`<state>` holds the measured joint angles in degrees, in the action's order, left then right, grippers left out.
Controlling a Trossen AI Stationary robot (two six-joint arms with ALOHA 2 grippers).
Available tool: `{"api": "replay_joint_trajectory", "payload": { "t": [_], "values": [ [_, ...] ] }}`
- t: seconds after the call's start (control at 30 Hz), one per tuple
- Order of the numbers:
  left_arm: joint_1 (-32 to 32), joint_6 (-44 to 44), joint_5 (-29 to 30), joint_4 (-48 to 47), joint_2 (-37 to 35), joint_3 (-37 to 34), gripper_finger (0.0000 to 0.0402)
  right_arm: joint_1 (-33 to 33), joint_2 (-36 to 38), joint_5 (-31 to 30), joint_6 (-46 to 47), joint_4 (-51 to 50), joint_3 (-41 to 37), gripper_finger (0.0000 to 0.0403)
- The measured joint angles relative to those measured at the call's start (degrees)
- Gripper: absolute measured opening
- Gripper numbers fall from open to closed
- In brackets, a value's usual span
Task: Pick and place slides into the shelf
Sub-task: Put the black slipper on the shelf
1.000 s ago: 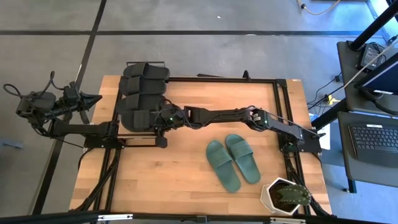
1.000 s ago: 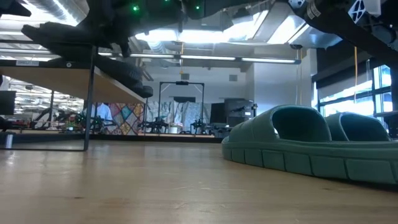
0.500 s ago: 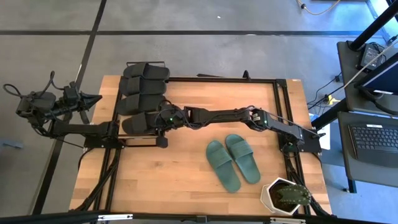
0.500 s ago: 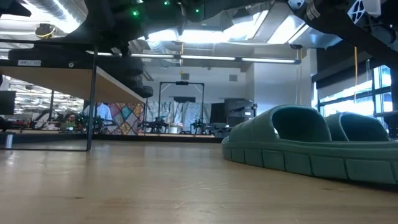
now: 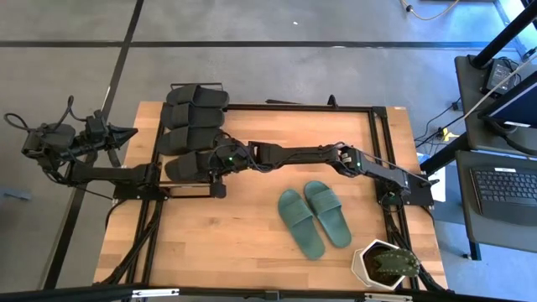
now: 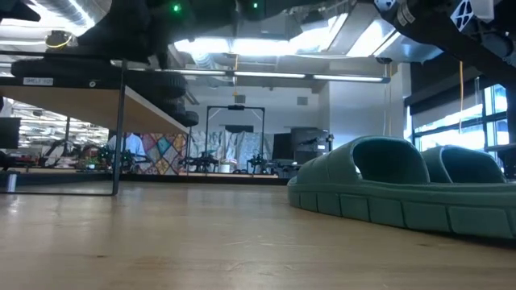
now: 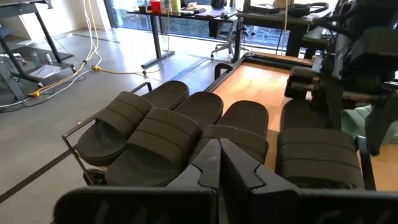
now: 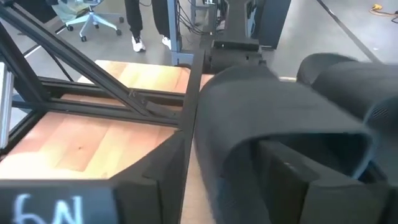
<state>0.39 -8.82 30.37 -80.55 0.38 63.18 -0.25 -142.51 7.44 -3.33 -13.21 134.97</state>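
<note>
From above, four black slides (image 5: pixel 195 130) lie side by side on the shelf (image 5: pixel 159 159) at the table's (image 5: pixel 252 252) left edge near the far-left corner, and the right gripper (image 5: pixel 216 162) reaches across the table to the nearest of them, the black slide (image 5: pixel 186 166) at the shelf's near end. The right wrist view adds what the overhead cannot: the wide strap of that slide (image 8: pixel 280 137) arches just ahead of the camera, with a second black slide (image 8: pixel 339 71) beside it and the shelf's thin black frame (image 8: pixel 186 118) running along its side; the fingers themselves are hard to make out, but they are partly spread and still opening. The left gripper (image 5: pixel 126 134) hangs off the table's left edge beyond the shelf, and the left wrist view shows its fingers (image 7: pixel 214 162) pressed together, looking over all four black slides in a row. The low view alone shows the shelf's top board raised on a thin leg (image 6: pixel 119 129). The teal-green pair (image 5: pixel 315 216) lies together right of the table's middle, with bare wood between it and the shelf. A potted plant (image 5: pixel 386 264) stands at the near-right corner.
</note>
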Motion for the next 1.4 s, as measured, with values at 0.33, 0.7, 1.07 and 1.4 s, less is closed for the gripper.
{"api": "replay_joint_trajectory", "payload": {
  "t": [0.33,0.7,1.07,1.4],
  "values": [
    [0.01,0.0,0.04,0.0,-0.02,0.02,0.0,-0.2,7.12,-0.44,-0.14,-15.47,0.13,0.0201],
    [0.0,0.01,0.04,-0.02,-0.02,0.02,0.0,-2.19,13.32,-10.78,2.61,-44.96,0.0,0.0202],
    [-0.01,0.0,0.02,-0.02,-0.02,0.02,0.0,-6.02,9.6,-8.35,3.23,-44.85,0.08,0.0202],
    [0.0,0.0,0.02,-0.03,-0.02,0.02,0.0,-5.24,9.0,-0.83,2.98,-38.55,-0.01,0.0202]
  ]
}}
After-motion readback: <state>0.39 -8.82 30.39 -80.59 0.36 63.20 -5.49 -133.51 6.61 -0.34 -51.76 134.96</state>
